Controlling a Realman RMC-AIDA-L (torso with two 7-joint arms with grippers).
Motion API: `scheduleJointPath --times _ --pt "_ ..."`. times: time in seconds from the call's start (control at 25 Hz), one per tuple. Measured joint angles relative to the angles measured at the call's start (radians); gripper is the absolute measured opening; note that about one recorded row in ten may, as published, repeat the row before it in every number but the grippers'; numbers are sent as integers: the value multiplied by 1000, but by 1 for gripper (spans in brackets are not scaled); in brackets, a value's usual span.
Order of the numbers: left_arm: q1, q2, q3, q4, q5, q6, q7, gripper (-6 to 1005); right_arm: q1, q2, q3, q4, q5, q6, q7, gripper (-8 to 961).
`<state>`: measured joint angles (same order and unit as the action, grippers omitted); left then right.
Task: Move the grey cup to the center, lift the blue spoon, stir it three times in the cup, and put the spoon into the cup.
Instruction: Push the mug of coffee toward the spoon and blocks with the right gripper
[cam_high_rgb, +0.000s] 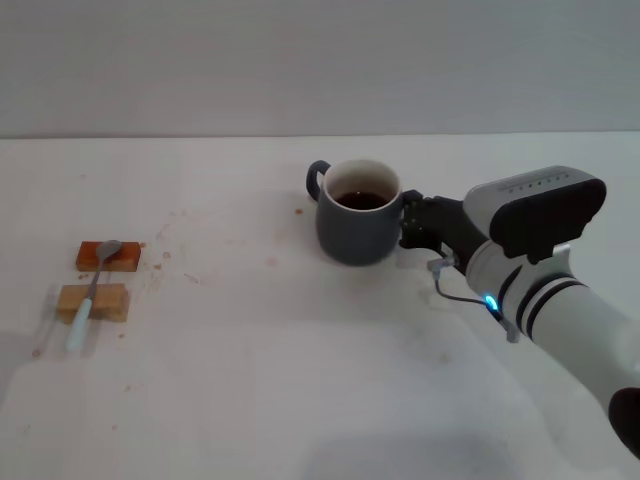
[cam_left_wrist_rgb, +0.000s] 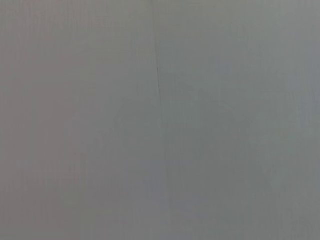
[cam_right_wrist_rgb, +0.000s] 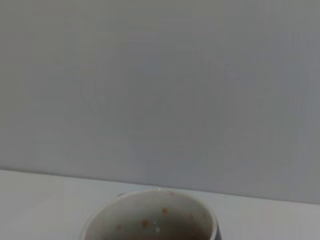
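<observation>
— Where does the grey cup (cam_high_rgb: 357, 224) stand?
— On the white table (cam_high_rgb: 300, 380), a little right of the middle and toward the far side; upright, handle turned to the far left, dark liquid inside; the right wrist view shows only its pale inner rim (cam_right_wrist_rgb: 150, 215) below a blank wall.
— And the right gripper (cam_high_rgb: 410, 222)?
— Against the cup's right side, its dark fingers at the wall; they merely touch it, not pinch it.
— The blue spoon (cam_high_rgb: 92, 292)?
— Far left, well apart from the cup; lying across two small wooden blocks (cam_high_rgb: 100, 280), bowl on the far one, pale handle pointing near.
— The left gripper?
— Out of sight; its wrist camera shows only plain grey.
</observation>
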<state>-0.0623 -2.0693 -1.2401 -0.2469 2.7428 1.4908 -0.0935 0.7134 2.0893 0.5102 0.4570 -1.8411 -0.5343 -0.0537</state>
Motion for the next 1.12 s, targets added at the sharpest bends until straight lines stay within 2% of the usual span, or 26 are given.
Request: scheduleJointPath --times 0.72,0.84,0.88,0.96,1.12 --pt "6 0 -4 0 0 1 0 782 6 2 -62 99 -15 20 0 0" --pt "12 0 -2 2 0 1 0 781 -24 -1 -50 69 -14 -9 0 0" --pt "14 0 0 2 0 0 0 781 -61 -4 -39 37 -12 -63 1 0" --pt "16 -1 3 10 0 0 0 780 -78 -5 -33 26 -11 -89 1 0" --pt "17 -2 17 24 3 2 -8 779 -150 -6 -21 -27 -13 -235 1 0"
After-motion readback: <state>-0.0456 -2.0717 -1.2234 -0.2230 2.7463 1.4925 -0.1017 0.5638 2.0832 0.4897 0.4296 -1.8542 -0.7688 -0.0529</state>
